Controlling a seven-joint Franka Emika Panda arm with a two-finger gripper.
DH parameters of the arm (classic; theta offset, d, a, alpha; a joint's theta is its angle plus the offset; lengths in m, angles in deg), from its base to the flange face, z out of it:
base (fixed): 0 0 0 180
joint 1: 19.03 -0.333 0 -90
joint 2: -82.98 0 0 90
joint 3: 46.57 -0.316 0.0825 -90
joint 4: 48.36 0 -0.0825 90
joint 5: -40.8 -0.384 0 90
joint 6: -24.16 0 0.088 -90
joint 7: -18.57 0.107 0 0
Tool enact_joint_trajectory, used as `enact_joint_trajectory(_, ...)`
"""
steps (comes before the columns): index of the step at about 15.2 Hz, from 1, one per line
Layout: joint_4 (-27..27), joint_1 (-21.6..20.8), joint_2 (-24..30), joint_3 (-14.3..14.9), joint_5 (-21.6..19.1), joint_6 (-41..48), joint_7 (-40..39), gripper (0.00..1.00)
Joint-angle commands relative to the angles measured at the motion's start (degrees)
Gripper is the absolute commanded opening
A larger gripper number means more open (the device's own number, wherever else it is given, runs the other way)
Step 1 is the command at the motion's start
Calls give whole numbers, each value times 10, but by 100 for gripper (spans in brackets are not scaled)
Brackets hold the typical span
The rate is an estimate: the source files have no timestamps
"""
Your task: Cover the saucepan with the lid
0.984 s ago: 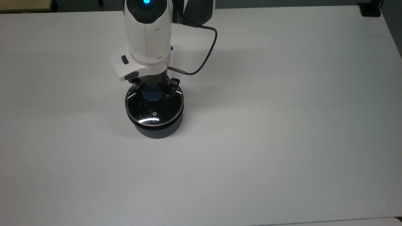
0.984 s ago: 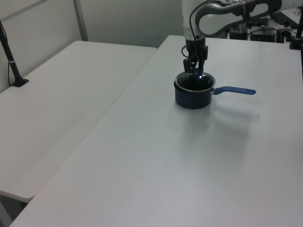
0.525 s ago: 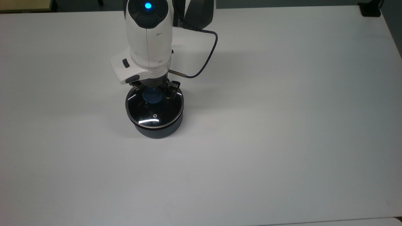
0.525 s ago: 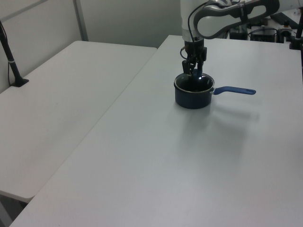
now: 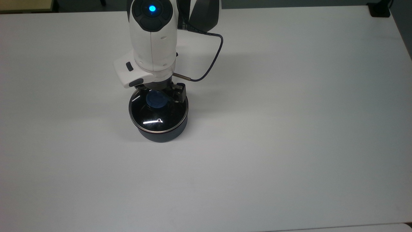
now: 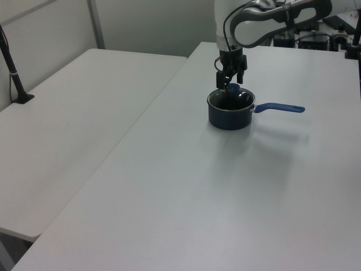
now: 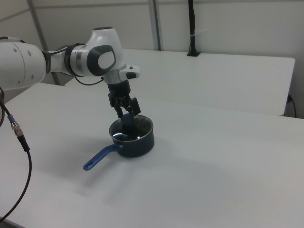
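Two white tables fill your scene: the one under the work (image 5: 289, 145), and a second (image 6: 73, 124) set alongside it on the left view's left, with a narrow seam between them. On that second table a black post (image 6: 11, 70) stands upright on a small base near the wall, well apart from everything you are handling. In the top view a dark block (image 5: 379, 9) sits at the far right corner of the work table, also well away.

The white Panda arm (image 7: 90, 59) reaches in over the table and points straight down; in the top view its wrist housing hides the far edge of the pot from you, and a dark cable (image 5: 212, 58) loops off the wrist to the top view's right.

Below it sits the saucepan (image 6: 228, 116), upright on the table, its blue handle (image 6: 279, 107) pointing toward the left view's right and lying clear of the arm.

The lid (image 5: 157, 117) lies flat on the saucepan's rim, its metal edge matching the pot's mouth all round, so it is seated. Its vent hole (image 5: 159, 120) faces the top view's bottom edge.

The gripper (image 5: 158, 93) hangs just over the lid's blue knob (image 5: 156, 100), its fingers (image 5: 180, 93) spread apart on either side of the knob and holding nothing.
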Motion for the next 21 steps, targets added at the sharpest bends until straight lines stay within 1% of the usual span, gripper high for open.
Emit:
enact_joint_trajectory(1, 10, 6, 4, 0, 0, -3, 11, 100)
enact_joint_trajectory(4, -7, 8, 51, -1, 3, 0, 6, 100)
enact_joint_trajectory(7, -57, 13, 115, -3, 4, 3, -15, 100)
enact_joint_trajectory(8, -87, 17, 155, -14, 3, 7, -35, 100)
enact_joint_trajectory(11, -158, 28, 238, -44, 4, 20, -54, 100)
enact_joint_trajectory(12, -164, 28, 252, -51, 4, 33, -54, 100)
enact_joint_trajectory(14, -164, 42, 261, -73, 4, 67, -56, 100)
enact_joint_trajectory(15, -166, 56, 270, -88, 4, 69, -59, 100)
enact_joint_trajectory(16, -174, 81, 276, -105, 2, 70, -79, 100)
enact_joint_trajectory(17, -174, 86, 275, -107, 1, 70, -100, 100)
enact_joint_trajectory(21, -169, 87, 272, -103, 0, 89, -100, 100)
